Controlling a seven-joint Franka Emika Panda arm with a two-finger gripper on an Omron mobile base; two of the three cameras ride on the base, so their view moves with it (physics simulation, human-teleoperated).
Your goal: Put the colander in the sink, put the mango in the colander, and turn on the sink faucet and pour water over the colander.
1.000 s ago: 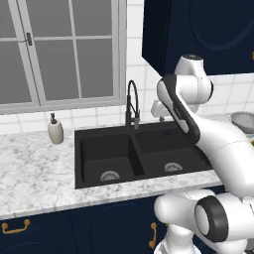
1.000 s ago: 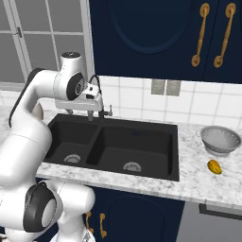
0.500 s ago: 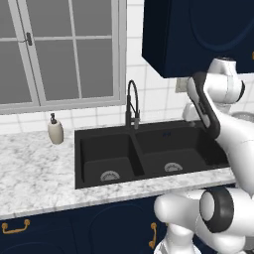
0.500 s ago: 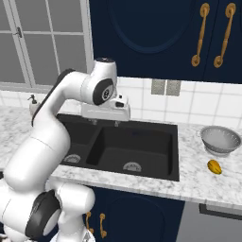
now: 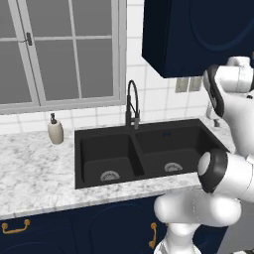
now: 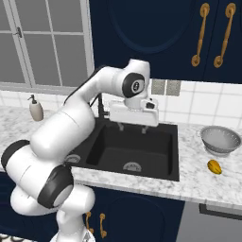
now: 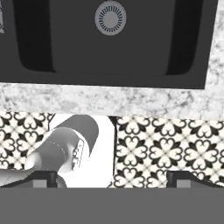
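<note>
Two cabinet handles (image 5: 15, 227) are showing brass on the navy doors nearest the base, below the marble counter (image 5: 34, 171). Beyond its front edge, the black sink (image 6: 163, 163) is lying with a silver drain (image 6: 132, 166) in the basin under the hand. The arm is reaching out level over that basin, its gripper (image 6: 132, 127) pointing down with the jaws standing wide and holding nothing. In the left base view the robot's own body is hiding the counter's right end. The mango (image 6: 214, 166) is sitting on the counter right of the sink, just in front of the colander (image 6: 220, 140). Farther back, the sink faucet (image 5: 132, 104) and a soap dispenser (image 5: 55, 130) are standing before the window (image 5: 59, 49).
</note>
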